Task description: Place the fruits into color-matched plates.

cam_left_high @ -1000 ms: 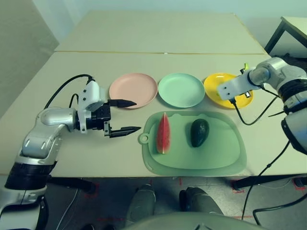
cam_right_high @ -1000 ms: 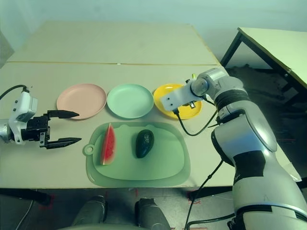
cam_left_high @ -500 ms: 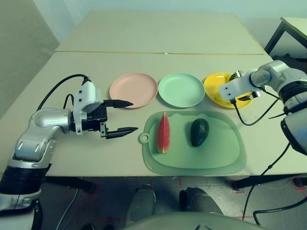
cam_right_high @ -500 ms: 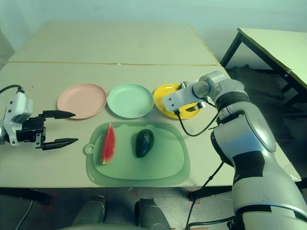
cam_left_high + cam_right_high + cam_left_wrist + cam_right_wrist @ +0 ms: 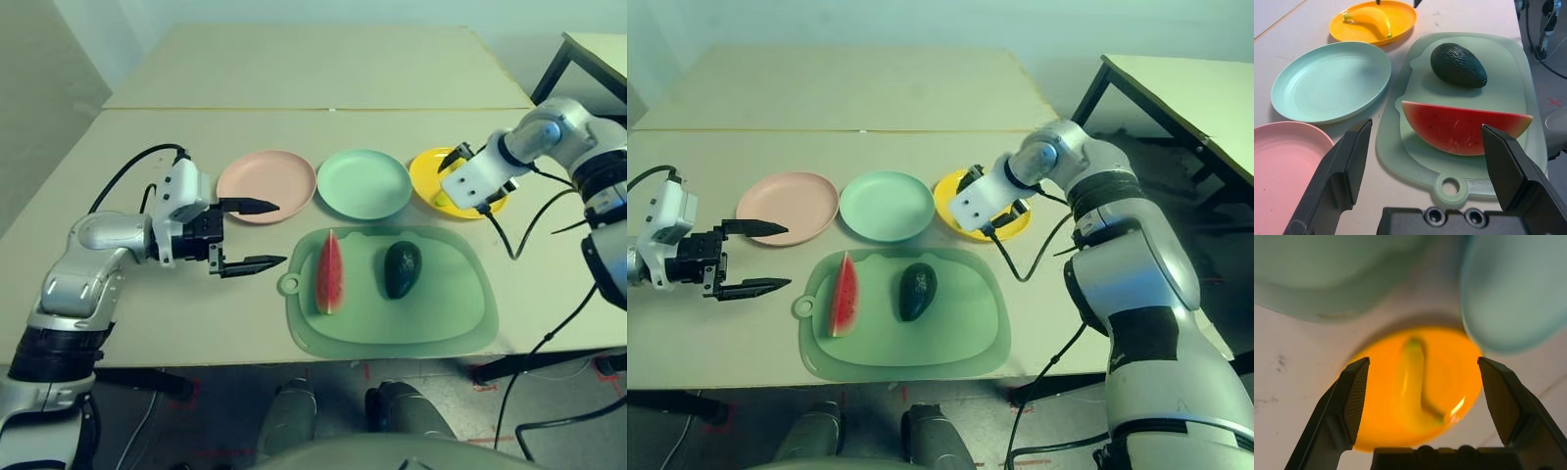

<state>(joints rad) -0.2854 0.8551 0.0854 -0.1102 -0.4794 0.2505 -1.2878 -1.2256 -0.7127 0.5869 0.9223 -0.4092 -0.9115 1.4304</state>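
The banana [image 5: 1374, 18] lies in the yellow plate [image 5: 1400, 18], at two o'clock on the table [image 5: 186, 313]. Above it the right gripper [image 5: 1424, 360] hangs with fingers apart. The mint green plate [image 5: 365, 184] sits near twelve, the pink plate [image 5: 266, 186] at eleven. On the green mat [image 5: 460, 313], the avocado [image 5: 403, 269] rests beside the watermelon wedge [image 5: 330, 274]. The left gripper [image 5: 282, 235], at nine o'clock from the wedge, has its fingers apart.

No legible text, labels, brands, numbers or signs. A red cross mark [image 5: 1555, 102] is present on the floor [image 5: 1559, 81].
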